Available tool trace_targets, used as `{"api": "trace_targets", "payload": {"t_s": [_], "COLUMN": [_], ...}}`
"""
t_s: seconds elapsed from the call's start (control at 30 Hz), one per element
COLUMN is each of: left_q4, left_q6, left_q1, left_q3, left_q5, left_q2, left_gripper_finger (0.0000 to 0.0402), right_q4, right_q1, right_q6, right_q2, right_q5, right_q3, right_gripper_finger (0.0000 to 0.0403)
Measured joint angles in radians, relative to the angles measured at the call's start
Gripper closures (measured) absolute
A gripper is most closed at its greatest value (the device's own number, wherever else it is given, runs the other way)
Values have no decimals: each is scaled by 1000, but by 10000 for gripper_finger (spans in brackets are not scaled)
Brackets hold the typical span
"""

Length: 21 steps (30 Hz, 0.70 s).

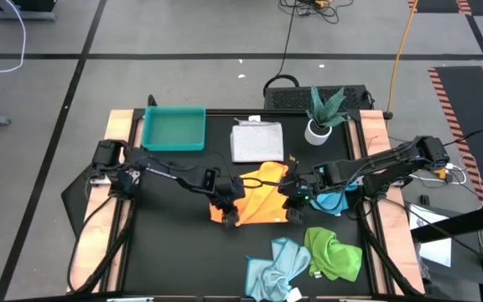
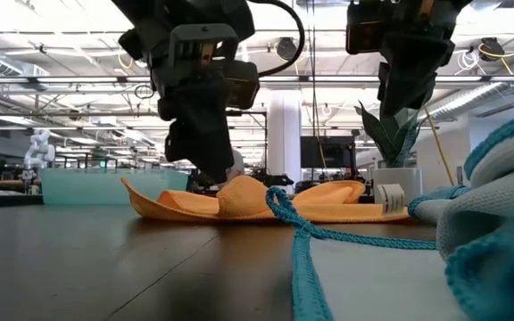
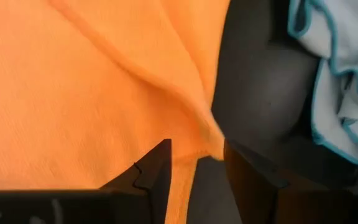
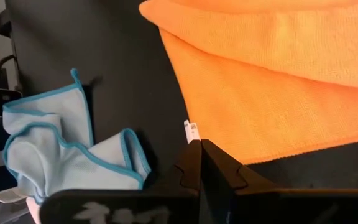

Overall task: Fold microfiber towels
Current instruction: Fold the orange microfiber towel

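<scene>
Black and bordered with pale wood, the desk carries all five cloths, and behind it in the low view an open hall with ceiling lights is seen. At the far edge stand a teal tray and a potted plant, and between them the white-grey towel lies already as a neat rectangle. Near the front edge, the pale blue towel and the green towel are crumpled and touch each other. A bright blue towel lies bunched under the right arm.

The yellow-orange towel is in the middle of the desk, partly doubled over (one layer lies on another in the right wrist view), so I judge the folding of this cloth is the step in hand. The left hand is low at the front left corner of the towel, its fingers half open with the corner of the cloth below them. The right hand is fully closed and holds nothing; it is just beside the right edge of the towel, near its small white tag.

The next move probably calls for a firm pinch on that corner and a lift across, so that the edges meet evenly.
</scene>
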Motion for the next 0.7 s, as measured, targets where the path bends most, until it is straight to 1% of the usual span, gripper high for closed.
{"api": "trace_targets", "payload": {"t_s": [0.1, 0.23, 0.4, 0.53, 0.7], "left_q4": [2, 3, 5, 20, 26], "left_q6": [0, -13, -48, -50, -71], "left_q1": [15, 31, 39, 34, 35], "left_q3": [0, 0, 0, 0, 0], "left_q5": [0, -9, -10, 5, 21], "left_q2": [0, 0, 0, 0, 0], "left_gripper_finger": [227, 185, 143, 126, 125], "right_q4": [0, -3, -26, -26, -31], "right_q1": [0, 0, -33, -49, -60], "right_q6": [0, -17, -43, -55, -67], "right_q2": [0, 0, 0, -20, -50], "right_q5": [0, 0, 0, 0, 3], "right_q3": [0, 0, 0, 0, 0], "right_gripper_finger": [403, 403, 403, 403, 403]}}
